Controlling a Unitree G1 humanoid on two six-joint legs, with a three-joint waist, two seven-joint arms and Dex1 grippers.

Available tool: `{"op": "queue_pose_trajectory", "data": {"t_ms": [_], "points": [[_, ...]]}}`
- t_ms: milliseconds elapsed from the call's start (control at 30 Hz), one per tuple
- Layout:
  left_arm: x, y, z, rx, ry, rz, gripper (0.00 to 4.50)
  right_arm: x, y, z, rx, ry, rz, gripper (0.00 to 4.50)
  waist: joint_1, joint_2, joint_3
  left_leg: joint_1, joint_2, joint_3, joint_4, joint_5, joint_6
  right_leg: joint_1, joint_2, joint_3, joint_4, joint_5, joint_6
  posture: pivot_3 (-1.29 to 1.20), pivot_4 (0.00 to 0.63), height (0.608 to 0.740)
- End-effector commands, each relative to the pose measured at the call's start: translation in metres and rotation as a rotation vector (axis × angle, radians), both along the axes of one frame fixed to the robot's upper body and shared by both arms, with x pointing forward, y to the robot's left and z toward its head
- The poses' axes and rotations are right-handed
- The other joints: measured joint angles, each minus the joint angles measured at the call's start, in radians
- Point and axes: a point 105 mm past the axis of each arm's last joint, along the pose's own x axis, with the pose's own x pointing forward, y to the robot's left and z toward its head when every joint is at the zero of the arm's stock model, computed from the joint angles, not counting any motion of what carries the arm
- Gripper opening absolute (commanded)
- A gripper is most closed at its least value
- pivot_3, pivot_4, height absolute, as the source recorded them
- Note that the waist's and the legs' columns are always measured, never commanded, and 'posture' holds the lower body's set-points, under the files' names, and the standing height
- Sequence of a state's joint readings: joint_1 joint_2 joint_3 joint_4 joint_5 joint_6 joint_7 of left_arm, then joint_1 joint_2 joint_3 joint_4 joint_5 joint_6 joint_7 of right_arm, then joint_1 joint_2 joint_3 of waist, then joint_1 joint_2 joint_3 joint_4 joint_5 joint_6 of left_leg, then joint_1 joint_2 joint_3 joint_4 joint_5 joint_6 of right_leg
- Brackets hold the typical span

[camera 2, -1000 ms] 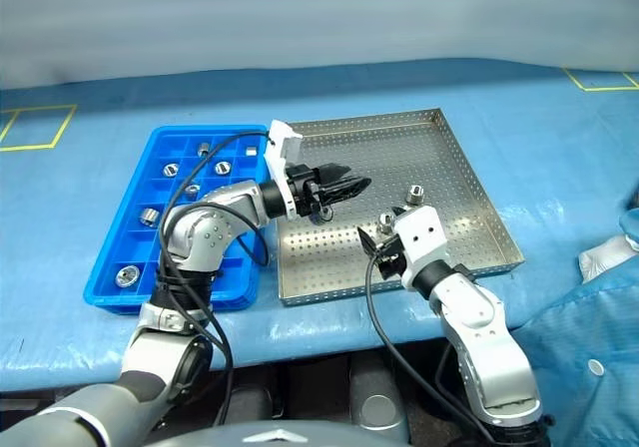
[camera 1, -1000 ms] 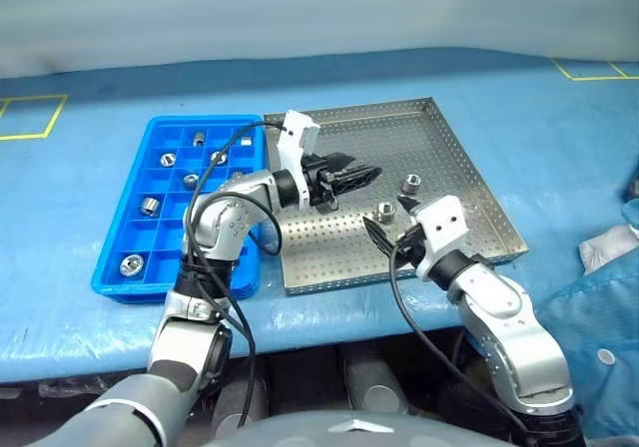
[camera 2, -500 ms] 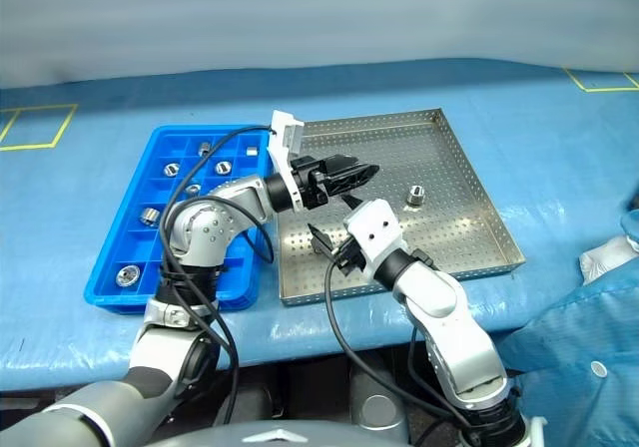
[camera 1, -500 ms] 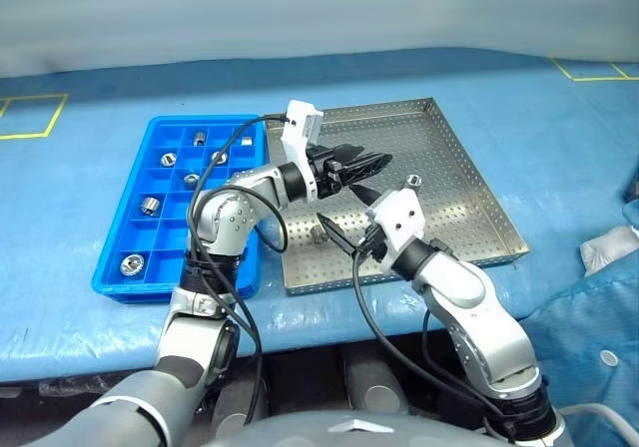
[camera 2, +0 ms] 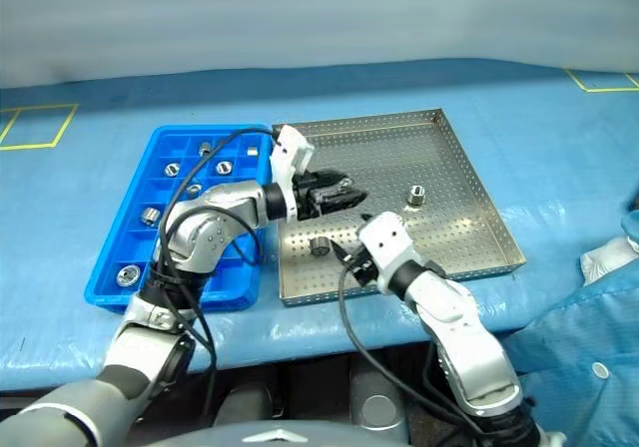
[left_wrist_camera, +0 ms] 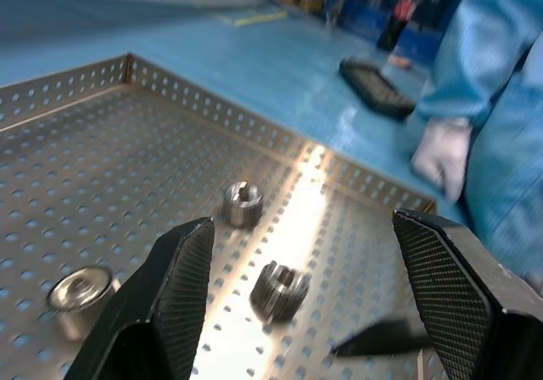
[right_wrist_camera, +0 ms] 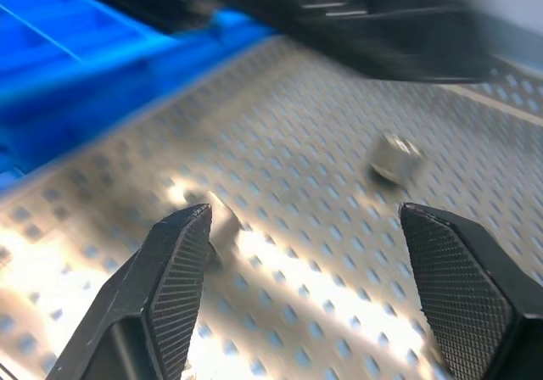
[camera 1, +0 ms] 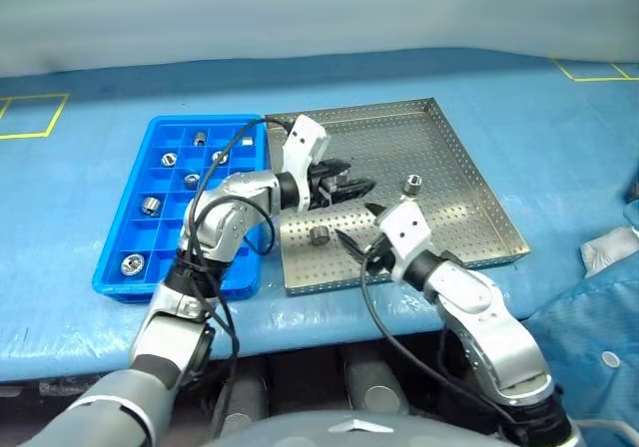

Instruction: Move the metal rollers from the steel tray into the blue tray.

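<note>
Both arms reached in over the steel tray (camera 1: pixel 454 158), which sat on the blue-covered counter (camera 1: pixel 90 73) with the blue tray (camera 1: pixel 120 257) touching its left edge. The left tool (camera 1: pixel 351 188) pointed right and slightly down across the tray's middle, fingers spread, nothing between them. The right tool (camera 1: pixel 351 235) pointed left toward it from the tray's near side, also released and empty; the two tools were close together but apart.

Four metal rollers lay loose on the perforated floor: one (camera 1: pixel 319 235) near the front left, just beside the right tool, one (camera 1: pixel 411 183) farther right toward the middle, and two more (left_wrist_camera: pixel 78 290) seen from the left wrist. Several more (camera 1: pixel 149 206) already sat in the blue tray's compartments.

Compared with a second earlier, the left tool had sunk lower and rolled, and the right tool had shifted left along the tray's near side. A roller had been beside it then.

A person's sleeve (camera 1: pixel 609 297) showed at the right.
</note>
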State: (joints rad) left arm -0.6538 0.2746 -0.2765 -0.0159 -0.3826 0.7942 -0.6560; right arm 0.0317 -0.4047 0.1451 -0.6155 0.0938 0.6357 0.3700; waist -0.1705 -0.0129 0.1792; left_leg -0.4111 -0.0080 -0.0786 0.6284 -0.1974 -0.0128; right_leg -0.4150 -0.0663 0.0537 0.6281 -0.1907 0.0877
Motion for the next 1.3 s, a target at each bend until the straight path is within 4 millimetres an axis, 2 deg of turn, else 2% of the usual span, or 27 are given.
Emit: {"op": "queue_pose_trajectory", "data": {"t_ms": [33, 167, 300, 567, 767, 967, 1067, 1233, 1300], "points": [[-0.016, -0.007, -0.009, 0.157, -0.142, -0.132, 3.64, -0.003, -0.023, 0.017, -0.034, -0.052, -0.063, 3.73, 0.002, 0.000, 0.000, 0.000, 0.000, 0.000, 0.000, 0.000, 0.000, 0.000, 0.000, 0.000, 0.000, 0.000, 0.000, -0.20, 0.150, 0.740], [-0.017, -0.003, -0.022, 0.226, -0.146, -0.145, 3.64, -0.002, -0.032, 0.020, -0.050, -0.062, -0.096, 3.73, 0.002, 0.000, 0.000, 0.000, 0.000, 0.000, 0.000, 0.000, 0.000, 0.000, 0.000, 0.000, 0.000, 0.000, 0.000, -0.21, 0.150, 0.740], [-0.014, 0.001, -0.030, 0.289, -0.164, -0.138, 3.64, -0.001, -0.029, 0.021, -0.043, -0.072, -0.103, 3.73, 0.000, 0.000, 0.000, 0.000, 0.000, 0.000, 0.000, 0.000, 0.000, 0.000, 0.000, 0.000, 0.000, 0.000, 0.000, -0.21, 0.150, 0.740], [-0.009, 0.014, -0.034, 0.329, -0.157, -0.091, 3.64, -0.002, -0.025, 0.019, -0.037, -0.069, -0.099, 3.73, 0.000, 0.000, 0.000, 0.000, 0.000, 0.000, 0.000, 0.000, 0.000, 0.000, 0.000, 0.000, 0.000, 0.000, 0.000, -0.20, 0.150, 0.740], [-0.010, 0.018, -0.055, 0.469, -0.181, -0.110, 3.64, 0.002, -0.025, 0.023, -0.032, -0.089, -0.103, 3.73, 0.002, 0.000, 0.000, 0.000, 0.000, 0.000, 0.000, 0.000, 0.000, 0.000, 0.000, 0.000, 0.000, 0.000, 0.000, -0.20, 0.150, 0.740], [-0.010, 0.020, -0.059, 0.497, -0.173, -0.113, 3.64, 0.002, -0.025, 0.022, -0.029, -0.087, -0.113, 3.73, 0.003, 0.000, 0.000, 0.000, 0.000, 0.000, 0.000, 0.000, 0.000, 0.000, 0.000, 0.000, 0.000, 0.000, 0.000, -0.20, 0.150, 0.740], [-0.006, 0.021, -0.060, 0.511, -0.177, -0.091, 3.08, 0.004, -0.026, 0.023, -0.025, -0.094, -0.123, 3.73, 0.005, 0.000, 0.000, 0.000, 0.000, 0.000, 0.000, 0.000, 0.000, 0.000, 0.000, 0.000, 0.000, 0.000, 0.000, -0.20, 0.150, 0.740], [-0.005, 0.021, -0.059, 0.504, -0.178, -0.088, 1.46, 0.004, -0.025, 0.023, -0.027, -0.092, -0.118, 3.73, 0.005, 0.000, 0.000, 0.000, 0.000, 0.000, 0.000, 0.000, 0.000, 0.000, 0.000, 0.000, 0.000, 0.000, 0.000, -0.19, 0.150, 0.740], [-0.004, 0.022, -0.057, 0.497, -0.179, -0.080, 1.46, 0.004, -0.025, 0.023, -0.026, -0.090, -0.118, 3.73, 0.005, 0.000, 0.000, 0.000, 0.000, 0.000, 0.000, 0.000, 0.000, 0.000, 0.000, 0.000, 0.000, 0.000, 0.000, -0.19, 0.150, 0.740]]}}
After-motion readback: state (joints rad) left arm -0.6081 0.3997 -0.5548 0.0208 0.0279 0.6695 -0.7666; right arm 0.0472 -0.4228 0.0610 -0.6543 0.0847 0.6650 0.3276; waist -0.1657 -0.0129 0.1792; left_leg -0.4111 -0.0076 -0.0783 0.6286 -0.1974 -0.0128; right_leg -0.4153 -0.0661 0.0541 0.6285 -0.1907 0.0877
